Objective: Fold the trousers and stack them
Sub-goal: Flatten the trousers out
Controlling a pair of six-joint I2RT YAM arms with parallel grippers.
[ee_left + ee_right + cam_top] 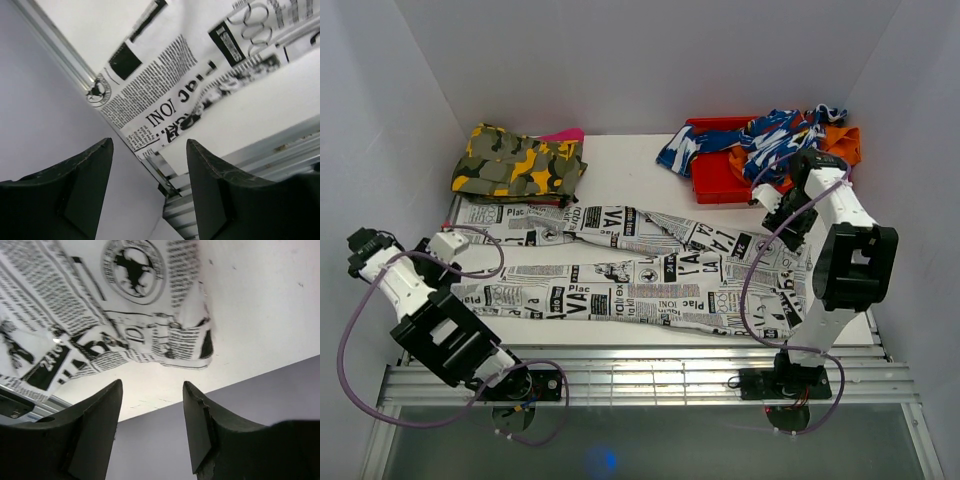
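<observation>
The trousers (pixel 630 270), white with black newspaper print, lie flat across the table, both legs running left and the waist to the right. My left gripper (pixel 445 262) hovers at the left table edge by the near leg's cuff (pixel 165 95). It (pixel 149 142) is open with nothing between its fingers. My right gripper (pixel 768 205) hangs above the waist end at the right. In the right wrist view it (pixel 152 383) is open and empty, with a corner of the trousers (pixel 100 315) just ahead of the fingertips.
A yellow-green camouflage garment (pixel 520 160) lies folded at the back left over something pink (pixel 565 133). A red bin (pixel 720 180) at the back right holds a blue-and-white garment (pixel 760 140) and orange cloth (pixel 842 140). White walls enclose the table; a slatted aluminium rail (pixel 640 365) runs along the front.
</observation>
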